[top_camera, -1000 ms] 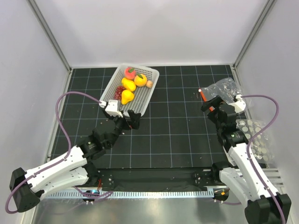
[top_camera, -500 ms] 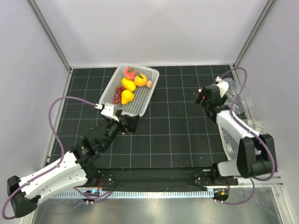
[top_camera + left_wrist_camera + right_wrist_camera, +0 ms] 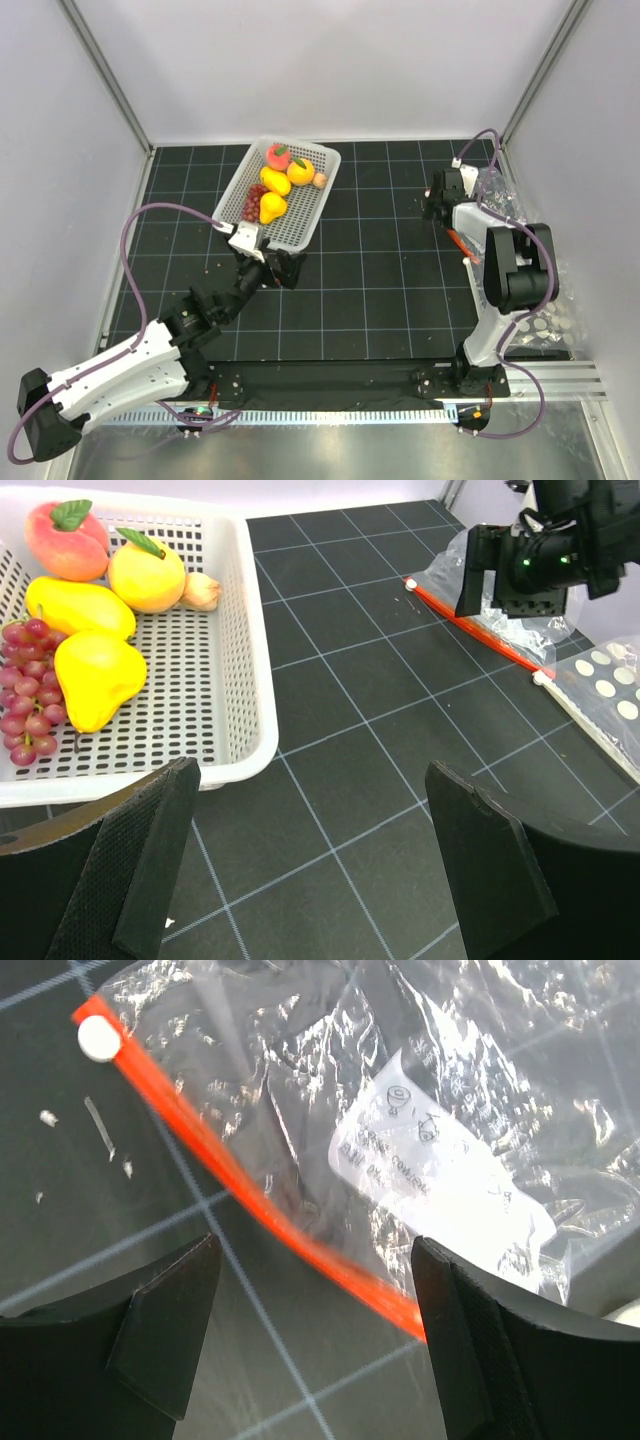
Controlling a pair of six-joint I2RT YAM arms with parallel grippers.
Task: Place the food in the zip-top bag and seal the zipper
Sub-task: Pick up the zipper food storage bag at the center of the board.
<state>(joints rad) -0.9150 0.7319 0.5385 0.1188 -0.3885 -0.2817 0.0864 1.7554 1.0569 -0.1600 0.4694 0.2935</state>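
Perforated basket was white. Pear yellow, peach pink-red, grapes dark red. Zip-top bag was clear; zipper red-orange; label white. Mat black, pale grid. Plastic sheet clear, white-dotted.

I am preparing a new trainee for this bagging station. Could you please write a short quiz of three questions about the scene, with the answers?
1. True or false: the grapes lie in the basket.
2. Which arm's fingers hang over the zipper? A) left B) right C) neither
3. In one word: is the left gripper open or shut?

Key
1. True.
2. B: the right gripper has the red-orange strip below it.
3. Open.
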